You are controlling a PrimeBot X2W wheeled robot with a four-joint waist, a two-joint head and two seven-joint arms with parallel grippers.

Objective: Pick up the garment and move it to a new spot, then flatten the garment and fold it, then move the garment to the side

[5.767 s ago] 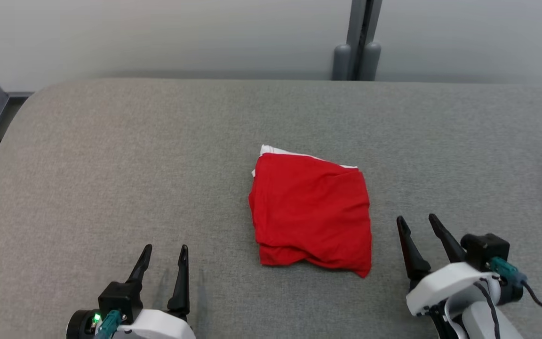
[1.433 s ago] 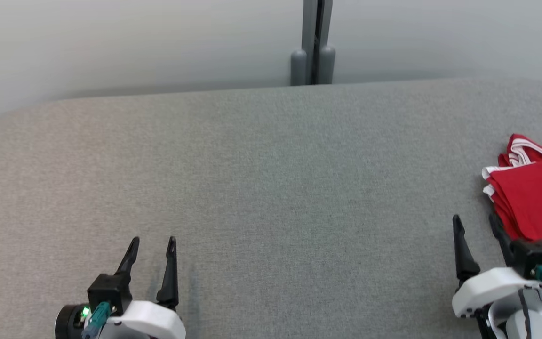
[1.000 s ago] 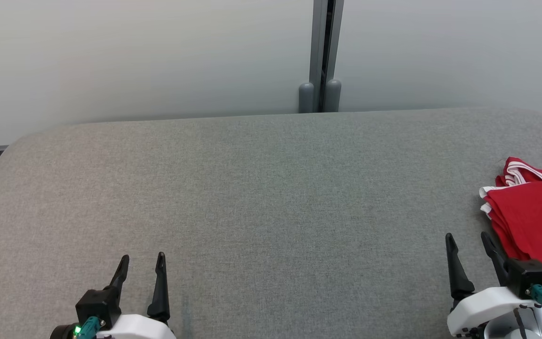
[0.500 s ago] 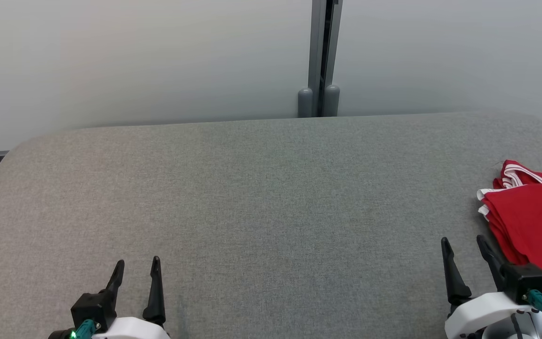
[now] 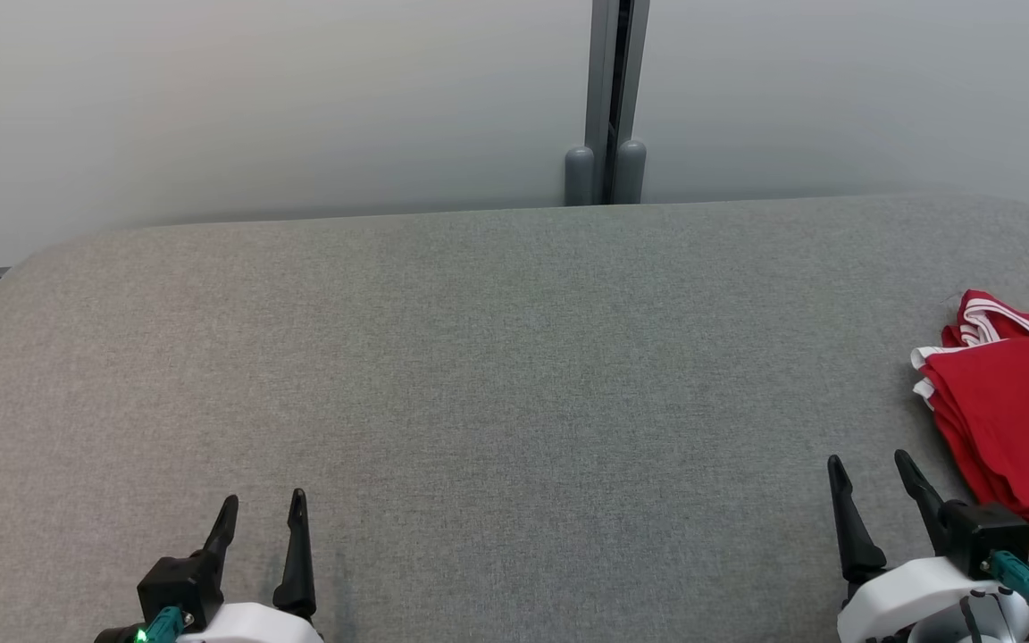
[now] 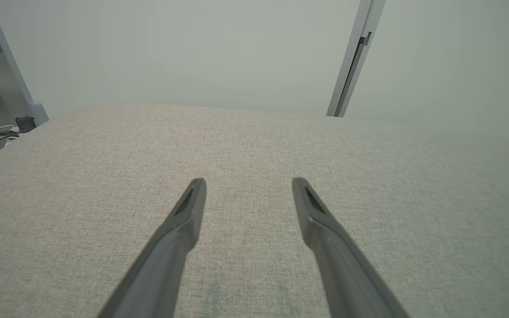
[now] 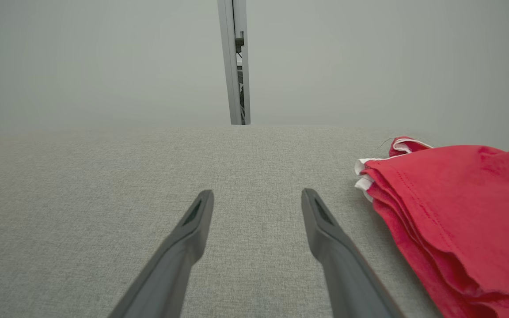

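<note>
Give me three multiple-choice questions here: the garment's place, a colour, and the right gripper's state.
1. Where on the grey table does the red garment lie? A. its middle B. its right side, near the right gripper C. its left side
2. What colour is the garment's trim? A. blue B. white C. black
3. How is the right gripper? A. shut on the garment B. shut, empty C. open, empty
Answers: 1 B, it lies at the head view's right edge; 2 B, white edging shows at its folds; 3 C, its fingers stand apart, nothing between them.
</note>
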